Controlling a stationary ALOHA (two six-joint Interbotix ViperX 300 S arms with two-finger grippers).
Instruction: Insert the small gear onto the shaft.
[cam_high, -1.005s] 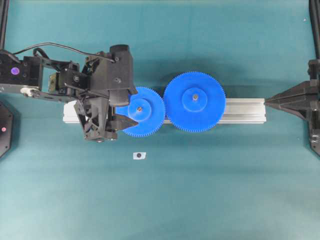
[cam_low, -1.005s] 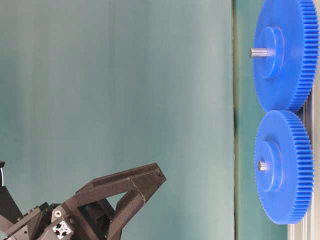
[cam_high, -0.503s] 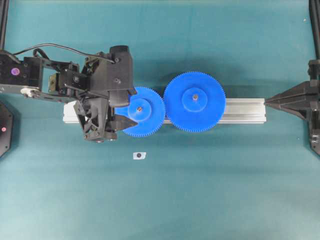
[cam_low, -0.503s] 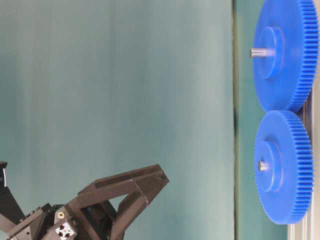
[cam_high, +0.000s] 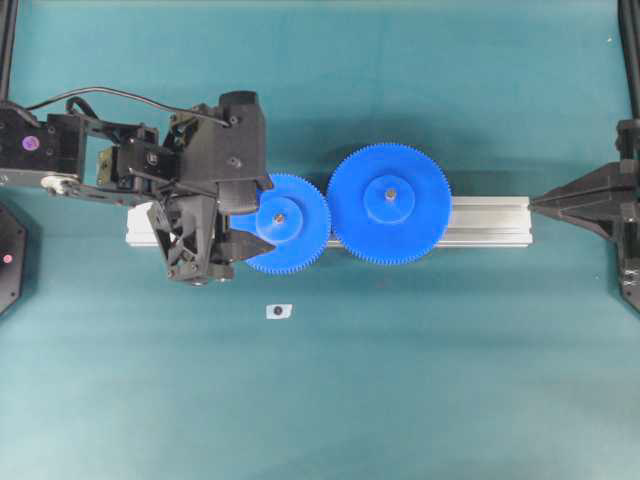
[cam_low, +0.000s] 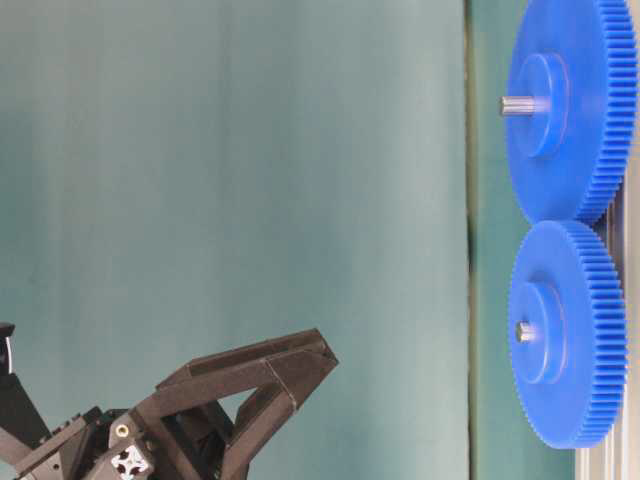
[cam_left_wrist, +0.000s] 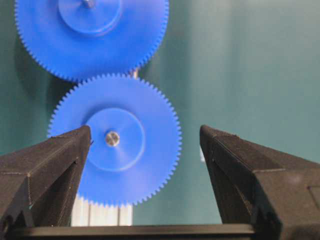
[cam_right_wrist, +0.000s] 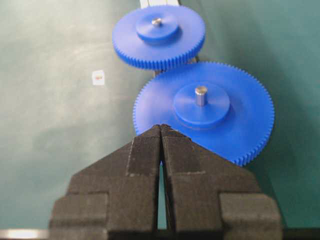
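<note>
The small gear (cam_high: 296, 226) sits flat on the aluminium rail (cam_high: 490, 221), with the silver tip of the shaft (cam_high: 279, 217) showing through its hub. Its teeth mesh with the larger gear (cam_high: 388, 203). In the left wrist view the small gear (cam_left_wrist: 117, 145) and the shaft (cam_left_wrist: 112, 138) lie below the left gripper (cam_left_wrist: 145, 131), which is open and holds nothing. From above, the left gripper (cam_high: 272, 214) overlaps the gear's left side. In the table-level view its finger (cam_low: 300, 362) stands well clear of the small gear (cam_low: 570, 335). The right gripper (cam_right_wrist: 161, 127) is shut and empty.
The right gripper (cam_high: 534, 203) points at the rail's right end. A small white tag with a dark dot (cam_high: 278, 311) lies on the green mat in front of the small gear. The larger gear (cam_right_wrist: 205, 110) carries its own grey pin (cam_right_wrist: 200, 94).
The left gripper's finger shifted very slightly in the table-level view during the first half second. Gears and the right gripper have not moved.
</note>
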